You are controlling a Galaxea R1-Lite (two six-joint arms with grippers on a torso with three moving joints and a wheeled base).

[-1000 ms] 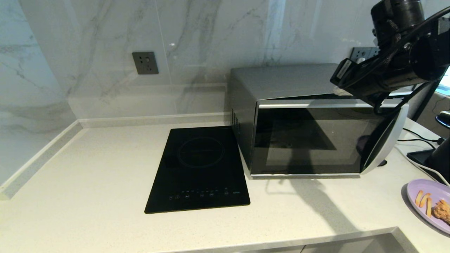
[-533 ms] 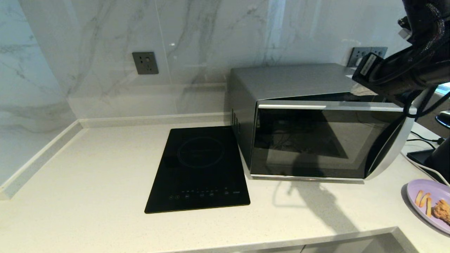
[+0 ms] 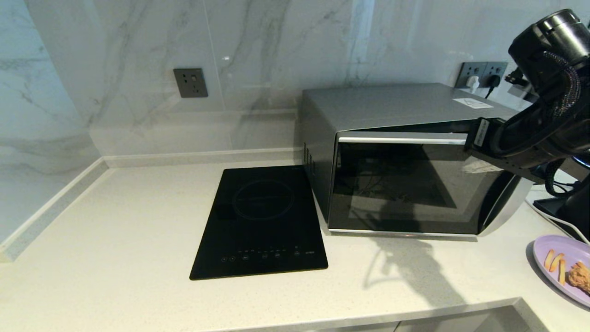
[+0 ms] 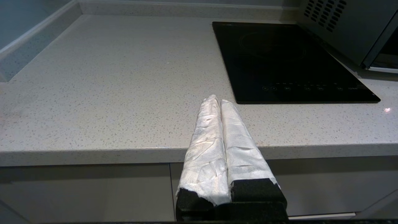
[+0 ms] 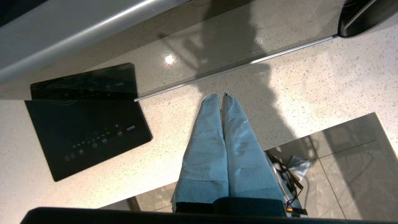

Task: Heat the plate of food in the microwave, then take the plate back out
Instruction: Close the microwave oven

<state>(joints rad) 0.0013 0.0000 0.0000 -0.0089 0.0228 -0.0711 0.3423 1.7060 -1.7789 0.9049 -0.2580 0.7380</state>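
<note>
The silver-grey microwave (image 3: 392, 108) stands at the back right of the counter. Its dark glass door (image 3: 405, 184) hangs slightly ajar, and the curved silver handle (image 3: 507, 207) is on its right side. My right gripper (image 5: 221, 96) is shut and holds nothing. It hangs in front of the door's upper right part, fingers pointing down at the counter; I cannot tell whether it touches the door. The lilac plate of food (image 3: 544, 246), with fry sticks (image 3: 555, 263) and a crumbed piece (image 3: 581, 276), lies at the counter's right edge. My left gripper (image 4: 217, 100) is parked shut at the counter's front edge.
A flat black induction hob (image 3: 262, 221) lies left of the microwave. A white cable and a black object (image 3: 562, 207) lie behind the plate. Wall sockets (image 3: 481, 74) sit above the microwave, and another socket (image 3: 190, 83) is on the back wall.
My right arm has moved right and down from the door's top right corner to in front of its upper right part. The door has swung out a little.
</note>
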